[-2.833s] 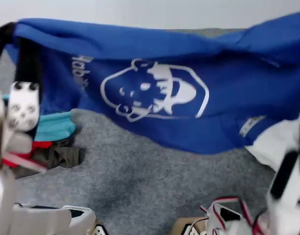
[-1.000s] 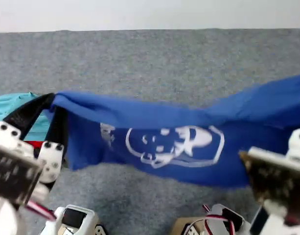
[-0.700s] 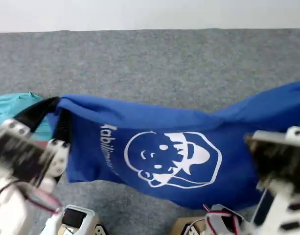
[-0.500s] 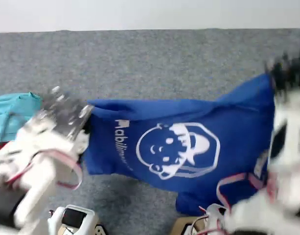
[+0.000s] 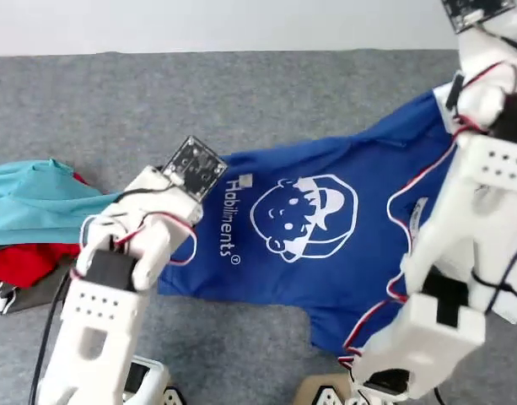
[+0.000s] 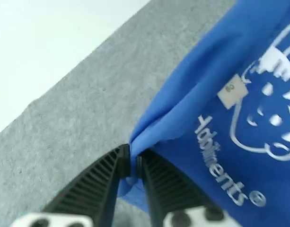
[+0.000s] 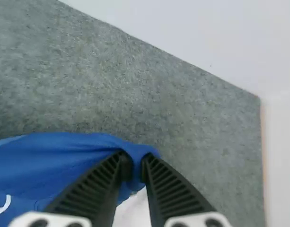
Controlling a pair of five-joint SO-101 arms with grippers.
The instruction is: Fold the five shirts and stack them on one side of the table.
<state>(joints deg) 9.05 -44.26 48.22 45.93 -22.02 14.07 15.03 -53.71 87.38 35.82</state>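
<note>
A blue shirt with a white cartoon face print is held spread over the grey table, print up. My left gripper is shut on a bunched corner of the blue shirt at its left side; in the high view that arm stands over the shirt's left edge. My right gripper is shut on the far right corner of the blue shirt, near the table's back right. The right arm covers the shirt's right part.
A pile of other shirts lies at the left edge: a teal shirt on top of a red shirt and a darker one beneath. The grey felt table is bare behind the blue shirt. A white wall lies beyond.
Both arms swung the hanging blue shirt away from the camera and lowered it; its far edge is still held up off the table, with the print up.
</note>
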